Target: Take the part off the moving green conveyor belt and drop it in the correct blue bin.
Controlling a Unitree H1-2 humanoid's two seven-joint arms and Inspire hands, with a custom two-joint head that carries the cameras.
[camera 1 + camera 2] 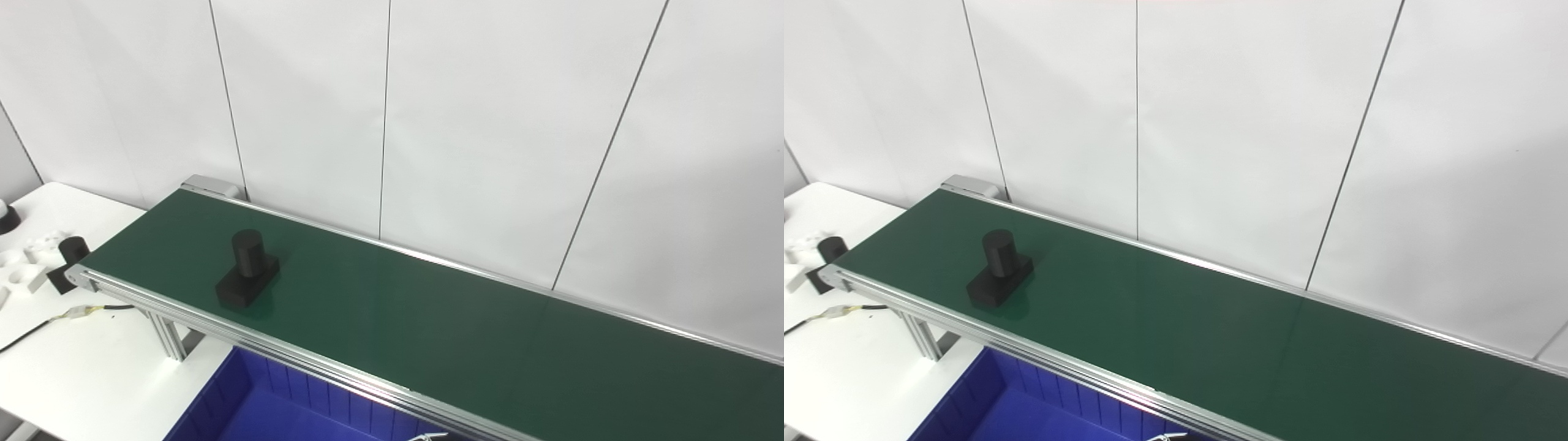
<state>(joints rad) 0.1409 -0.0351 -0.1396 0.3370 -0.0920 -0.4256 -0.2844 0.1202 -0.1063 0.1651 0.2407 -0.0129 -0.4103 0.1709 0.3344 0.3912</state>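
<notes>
Long green conveyor belt (429, 318) in a silver aluminium frame, running diagonally from upper left to lower right before a white panelled wall. Black plastic part (247, 269), an upright cylinder on a flat rectangular base, standing on the belt near its left end, closer to the near rail. Blue plastic bin (275, 410) below the near rail, ribbed inner wall showing. White desk (92, 367) at left, carrying small white and black parts (37, 260) and a cable (67, 315). Neither hand in view; state of fingers cannot be told.
</notes>
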